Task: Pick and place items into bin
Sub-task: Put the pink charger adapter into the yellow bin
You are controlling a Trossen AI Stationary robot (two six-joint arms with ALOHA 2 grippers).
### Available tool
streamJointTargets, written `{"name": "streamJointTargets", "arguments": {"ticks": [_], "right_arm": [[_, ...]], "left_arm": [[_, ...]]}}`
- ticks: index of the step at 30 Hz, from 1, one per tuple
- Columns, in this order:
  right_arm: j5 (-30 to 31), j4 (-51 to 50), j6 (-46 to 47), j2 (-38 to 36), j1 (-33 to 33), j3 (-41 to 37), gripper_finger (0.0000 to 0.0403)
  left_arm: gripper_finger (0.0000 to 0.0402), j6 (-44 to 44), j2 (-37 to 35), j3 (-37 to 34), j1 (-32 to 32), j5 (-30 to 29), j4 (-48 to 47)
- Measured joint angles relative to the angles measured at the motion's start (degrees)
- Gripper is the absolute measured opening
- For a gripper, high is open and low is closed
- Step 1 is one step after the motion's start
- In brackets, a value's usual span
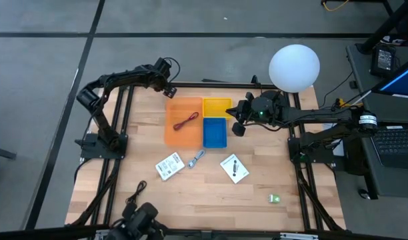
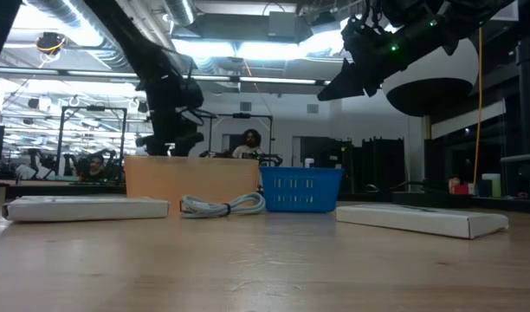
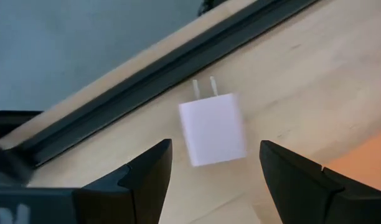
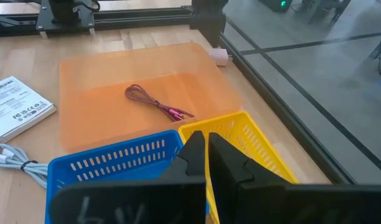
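My left gripper is open over the table's far edge, beside the orange bin's far left corner. A small white plug block with two prongs lies flat on the wood between its fingers, apart from both. My right gripper is shut and raised over the yellow bin and the blue bin; nothing shows between its fingers. The thin red cable lies in the orange bin. On the table lie two white cards, a coiled grey-white cable, a black cable and a green piece.
The orange bin, yellow bin and blue bin stand side by side at the table's far middle. A white globe hangs above the far right corner. Dark frame rails run along the table's edges.
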Motion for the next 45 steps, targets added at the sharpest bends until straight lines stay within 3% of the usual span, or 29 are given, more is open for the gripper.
{"name": "streamJointTargets", "arguments": {"ticks": [5, 36, 45], "right_arm": [[0.0, 0.0, 0.0, 0.0, 0.0, 0.0, 0.0004], [0.0, 0.1, -0.1, 0.0, 0.0, 0.0, 0.0004], [0.0, 0.0, -0.1, 0.0, 0.0, 0.0, 0.0004]], "left_arm": [[0.0237, 0.0, 1.1, 0.0, 0.0, 2.0, 1.4], [0.0237, -1.3, 6.9, 0.2, 0.2, 0.8, 5.9], [0.0201, -1.5, 6.9, 0.1, 1.0, 0.3, 5.5]]}}
